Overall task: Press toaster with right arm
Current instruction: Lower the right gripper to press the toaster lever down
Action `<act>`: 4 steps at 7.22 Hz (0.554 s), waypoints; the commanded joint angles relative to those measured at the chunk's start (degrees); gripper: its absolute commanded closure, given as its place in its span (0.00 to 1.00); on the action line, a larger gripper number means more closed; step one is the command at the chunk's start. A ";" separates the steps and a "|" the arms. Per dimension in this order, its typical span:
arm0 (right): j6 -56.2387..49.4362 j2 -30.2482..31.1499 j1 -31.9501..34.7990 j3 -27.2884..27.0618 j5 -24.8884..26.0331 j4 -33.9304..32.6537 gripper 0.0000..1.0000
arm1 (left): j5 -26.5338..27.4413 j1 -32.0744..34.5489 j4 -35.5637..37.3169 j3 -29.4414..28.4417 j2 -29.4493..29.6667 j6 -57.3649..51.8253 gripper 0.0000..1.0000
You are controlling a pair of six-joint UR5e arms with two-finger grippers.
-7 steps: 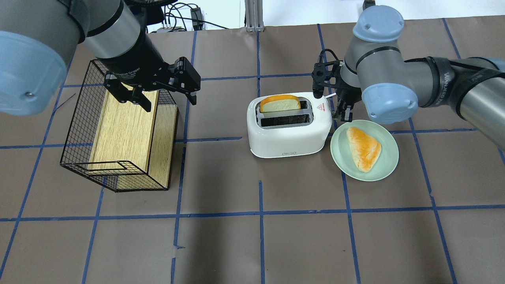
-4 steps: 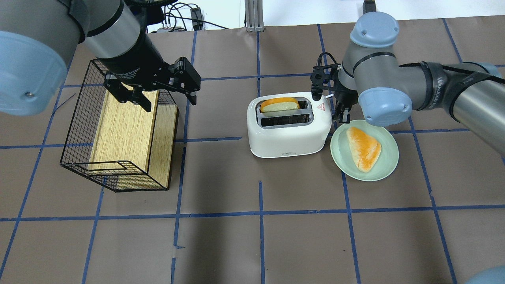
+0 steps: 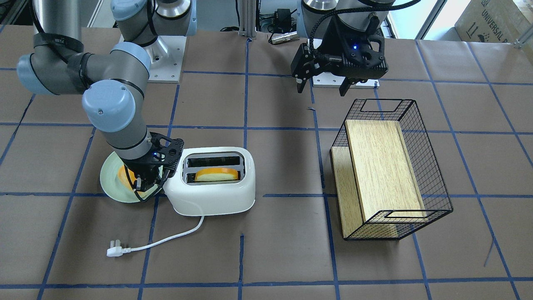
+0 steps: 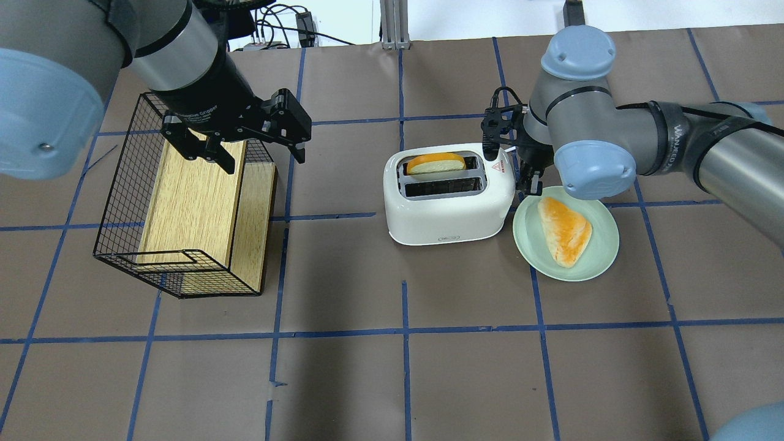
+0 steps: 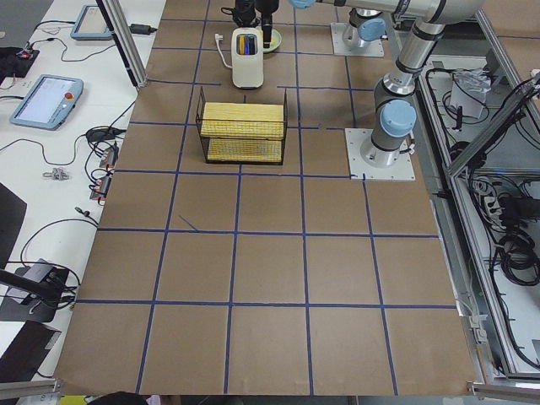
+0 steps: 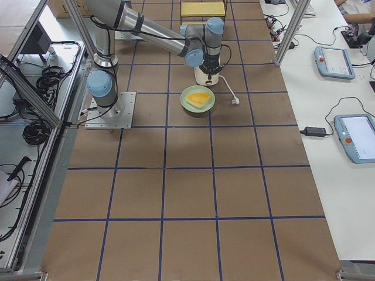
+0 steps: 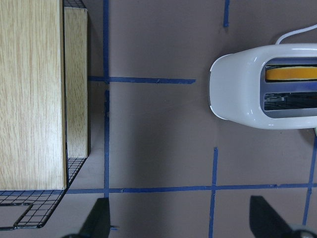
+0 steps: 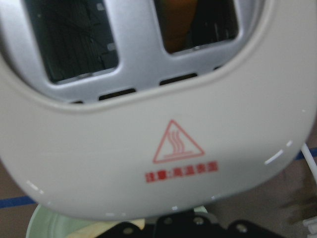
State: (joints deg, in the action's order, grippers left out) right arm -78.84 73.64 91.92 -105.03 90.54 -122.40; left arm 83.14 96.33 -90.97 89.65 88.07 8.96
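Right fingers [image 4: 534, 182] are tucked down against the right end of the toaster [image 4: 450, 211], in the gap between it and the plate [image 4: 603, 245]. Honestly I cannot tell if they're spread or pressed together, since the wrist blocks them from above and the wrist cam only shows the toaster top and its red triangle label [image 8: 177, 144]. The lever itself is hidden under the gripper, so whether they're touching it is a guess.

The toaster sits a bit right of centre on the table [image 4: 429, 380], in the far half, with its long side facing me. There's a slice [image 4: 435, 163] in the far slot, sitting low with just the crust poking out, and the near slot is empty. My read is that the press is mostly done or close to it.

On handling, it's a smooth hollow plastic shell, so probably light and happy to skate on the paper if I shove sideways. The cord [image 3: 166, 241] lies loose with the plug [image 3: 113, 251] out, so nothing anchors it. The place to push is the lever at that right end, straight down with no sideways lean. The rounded body would be slippery to pinch anyway.

The plate nearly touches the toaster and has another slice on it, so there's not much room.

Left fingers [image 4: 224, 162] are spread wide, holding nothing, hovering over the far end of the basket [image 4: 122, 184], well away on the left.
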 commanded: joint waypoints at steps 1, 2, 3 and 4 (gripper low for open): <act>0.00 -0.08 0.01 -0.26 0.07 -1.35 0.93 | 0.00 0.00 0.00 0.00 0.00 0.00 0.00; 0.00 -0.08 -0.08 -0.26 0.07 -1.35 0.93 | 0.00 0.00 0.00 0.00 0.00 0.00 0.00; 0.17 0.10 -0.08 0.44 0.33 -1.09 0.93 | 0.00 0.00 0.00 0.00 0.00 0.00 0.00; 0.17 1.23 -0.16 2.53 0.60 0.83 0.92 | 0.00 0.00 0.00 0.00 0.00 0.00 0.00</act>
State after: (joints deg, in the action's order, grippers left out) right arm -78.72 73.96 91.83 -104.29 90.86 -123.07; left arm 83.15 96.33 -90.97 89.65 88.07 8.96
